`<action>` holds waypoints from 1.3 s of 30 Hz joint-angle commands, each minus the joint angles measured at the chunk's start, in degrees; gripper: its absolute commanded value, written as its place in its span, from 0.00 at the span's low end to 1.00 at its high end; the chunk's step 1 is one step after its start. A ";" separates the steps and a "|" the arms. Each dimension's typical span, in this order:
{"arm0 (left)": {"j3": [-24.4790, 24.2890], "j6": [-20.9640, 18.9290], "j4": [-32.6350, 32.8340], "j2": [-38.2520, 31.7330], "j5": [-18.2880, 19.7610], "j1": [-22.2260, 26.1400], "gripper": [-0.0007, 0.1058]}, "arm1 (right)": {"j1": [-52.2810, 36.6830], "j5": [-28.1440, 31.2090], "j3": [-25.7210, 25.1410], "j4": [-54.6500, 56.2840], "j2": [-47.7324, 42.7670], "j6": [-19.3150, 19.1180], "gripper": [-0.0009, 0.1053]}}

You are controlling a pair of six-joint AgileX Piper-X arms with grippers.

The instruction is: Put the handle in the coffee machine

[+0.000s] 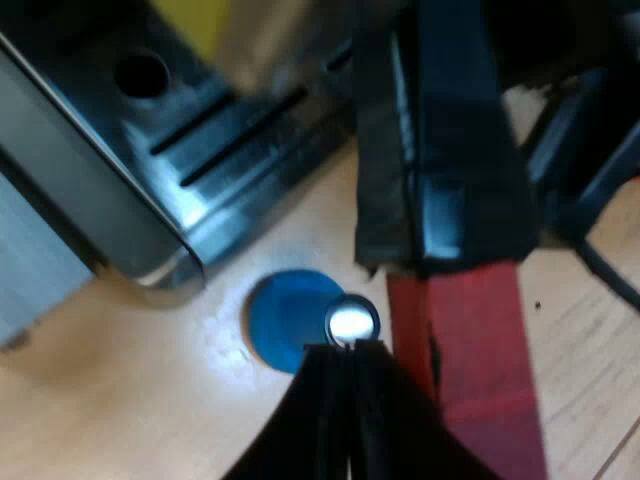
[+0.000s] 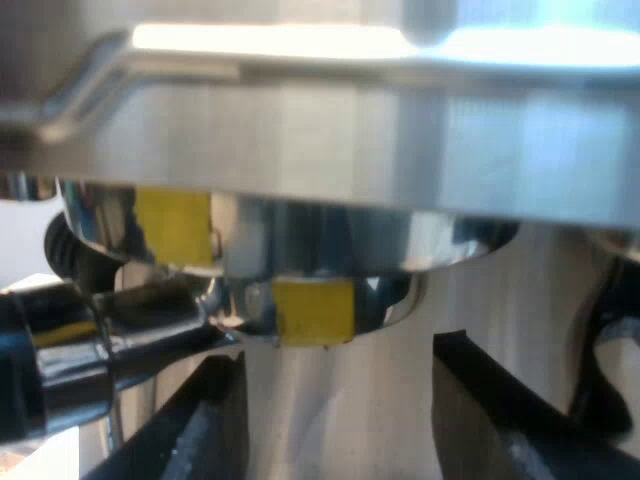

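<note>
My left gripper (image 1: 350,345) hangs over the wooden table (image 1: 130,400) just off the espresso machine (image 1: 120,170). Its two black fingers are drawn together with only a hairline between them, and I see nothing gripped. At about one o'clock from those fingertips the holder's dark handle (image 1: 450,150) runs past, raised above the table. Its red end (image 1: 470,370) is just beside the fingers; whether finger and red end touch, I cannot tell. A blue tamper (image 1: 285,320) lies flat on the table at about ten o'clock from the fingertips, near the machine's base. A small bright round piece (image 1: 352,322) sits at the tamper's edge, right at the fingertips; I cannot make out what it is.

My right gripper (image 2: 335,360) faces the underside of the espresso machine's front, fingers spread wide and holding nothing. At twelve o'clock from the open fingers a round metal ring (image 2: 390,295) sits up against the brew head (image 2: 300,230). It carries a yellow marker (image 2: 312,312), and a second yellow marker (image 2: 172,225) shows on the metal above. From that ring a glossy dark bar (image 2: 130,335) reaches out toward nine o'clock, near one finger but apart from it. It looks like the holder at the machine's front, though I cannot tell whether it is locked in.
</note>
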 commanded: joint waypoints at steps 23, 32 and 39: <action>1.67 -4.34 -0.91 -3.84 2.39 -1.16 0.01 | 8.43 -6.85 23.09 23.86 -36.90 11.10 0.44; 1.67 -10.35 -1.50 -5.75 2.29 -9.66 0.01 | 11.48 -12.27 23.09 41.18 -48.72 17.75 0.44; 1.67 -11.99 -1.38 -5.72 0.10 -13.17 0.01 | 11.47 -18.15 21.80 55.04 -56.61 19.87 0.44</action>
